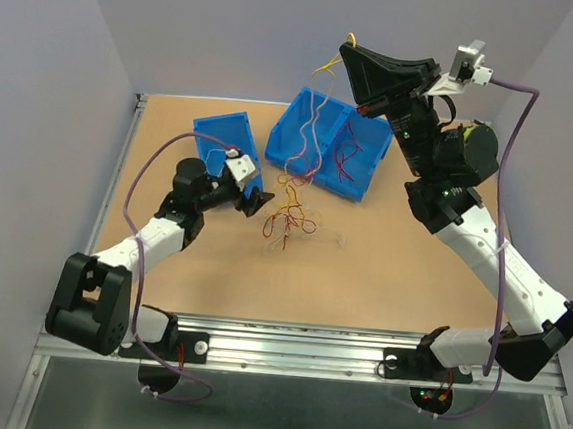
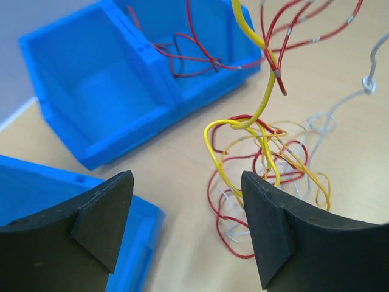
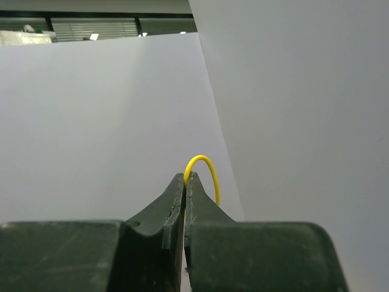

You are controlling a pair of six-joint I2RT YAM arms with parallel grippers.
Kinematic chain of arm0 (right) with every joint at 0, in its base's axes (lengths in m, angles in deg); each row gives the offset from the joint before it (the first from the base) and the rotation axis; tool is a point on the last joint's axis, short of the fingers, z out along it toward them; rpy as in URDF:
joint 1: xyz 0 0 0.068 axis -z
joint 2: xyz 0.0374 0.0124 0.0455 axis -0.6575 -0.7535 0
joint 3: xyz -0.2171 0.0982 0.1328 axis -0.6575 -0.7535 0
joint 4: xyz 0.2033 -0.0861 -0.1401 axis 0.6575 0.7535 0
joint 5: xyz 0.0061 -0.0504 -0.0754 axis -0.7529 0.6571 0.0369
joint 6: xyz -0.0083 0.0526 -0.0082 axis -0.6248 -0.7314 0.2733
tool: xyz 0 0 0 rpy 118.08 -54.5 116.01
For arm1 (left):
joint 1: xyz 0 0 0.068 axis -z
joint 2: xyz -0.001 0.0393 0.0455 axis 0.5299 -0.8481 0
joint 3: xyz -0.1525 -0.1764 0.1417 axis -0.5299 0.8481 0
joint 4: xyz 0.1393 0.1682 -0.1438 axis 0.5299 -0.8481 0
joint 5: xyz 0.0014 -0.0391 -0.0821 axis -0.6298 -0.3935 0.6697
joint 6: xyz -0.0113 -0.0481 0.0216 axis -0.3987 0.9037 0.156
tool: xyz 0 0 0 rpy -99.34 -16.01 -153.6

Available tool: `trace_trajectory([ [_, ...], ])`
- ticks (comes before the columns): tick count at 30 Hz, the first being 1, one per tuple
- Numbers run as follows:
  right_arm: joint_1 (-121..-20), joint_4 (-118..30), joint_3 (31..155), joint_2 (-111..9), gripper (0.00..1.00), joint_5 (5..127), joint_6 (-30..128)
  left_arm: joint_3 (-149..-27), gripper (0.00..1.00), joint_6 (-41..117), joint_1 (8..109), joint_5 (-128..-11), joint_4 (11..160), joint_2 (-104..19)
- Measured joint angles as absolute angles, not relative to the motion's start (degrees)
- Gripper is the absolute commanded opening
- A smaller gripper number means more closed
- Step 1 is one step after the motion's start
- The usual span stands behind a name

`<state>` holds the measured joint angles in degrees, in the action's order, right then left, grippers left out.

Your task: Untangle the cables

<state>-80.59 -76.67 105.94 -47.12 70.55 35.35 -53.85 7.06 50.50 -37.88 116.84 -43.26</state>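
No lettering, number, brand or label is legible anywhere, neither on the blue bins point(image 1: 365, 176) nor the table point(image 1: 382, 273).

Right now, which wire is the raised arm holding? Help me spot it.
Find the blue double bin; the right arm reaches high above it. Pinched in its shut jaws is a yellow wire, looping just past them, unlike the tangle lying on the tabletop below.
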Motion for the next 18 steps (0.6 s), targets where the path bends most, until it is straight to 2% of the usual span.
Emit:
trace_trajectory([
  [9,-80.59,-79.84,104.98,-46.05,0.01,70.71,34.12,-51.81,0.83,10.14,48.51,-29.21,124.51,-34.86],
  [18,-80.59,-79.97,104.85,-47.10,0.01,70.49,32.68,-49.04,0.83,10.75,48.51,-27.50,124.94,-29.60],
])
